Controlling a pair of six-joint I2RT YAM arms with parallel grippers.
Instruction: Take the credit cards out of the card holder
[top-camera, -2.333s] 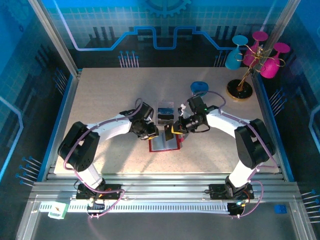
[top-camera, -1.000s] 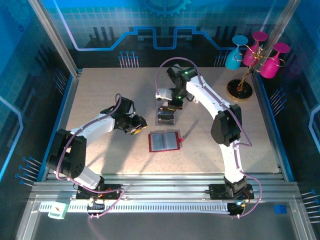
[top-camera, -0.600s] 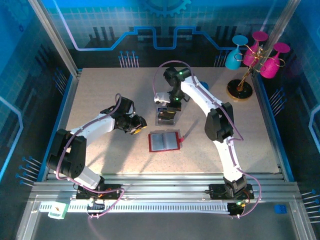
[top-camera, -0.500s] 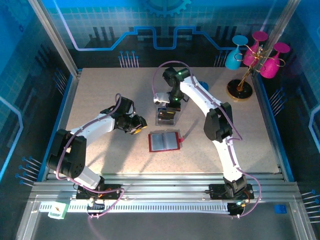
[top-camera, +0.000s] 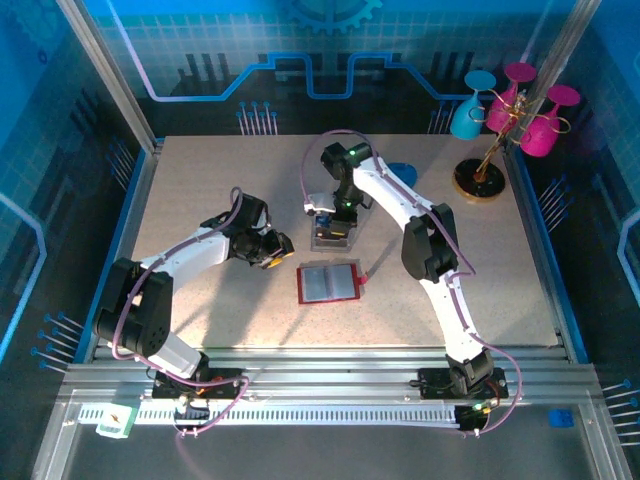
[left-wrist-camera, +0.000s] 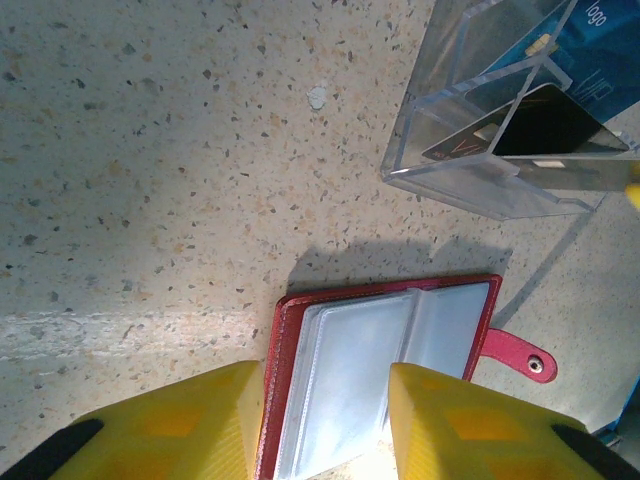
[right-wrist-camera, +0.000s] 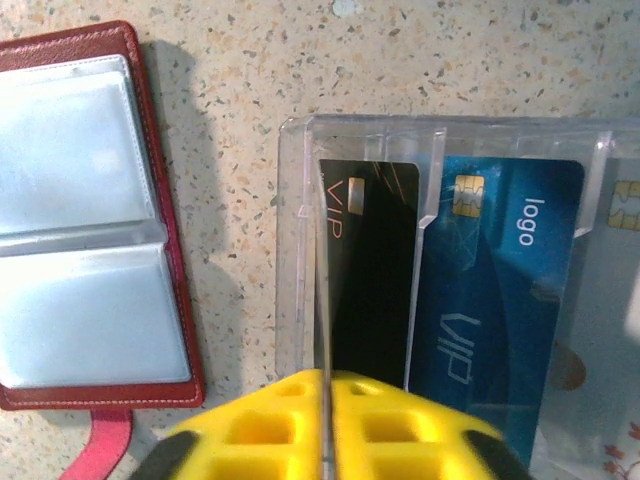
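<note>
The red card holder lies open on the table, its grey see-through pockets facing up and looking empty. Behind it stands a clear tray with credit cards in its slots: a black one and a blue one. My right gripper hangs over the tray, its yellow fingers shut on a thin card seen edge-on in the nearest slot. My left gripper is open just left of the holder, with nothing held between its fingers.
A stand with teal and magenta glasses occupies the back right corner. A small blue dish sits behind the right arm. The holder's red strap sticks out toward the right.
The right gripper carried a card from the holder to the tray, then shifted slightly left and lower over it. The left gripper drew back from the holder and has since stayed still.
</note>
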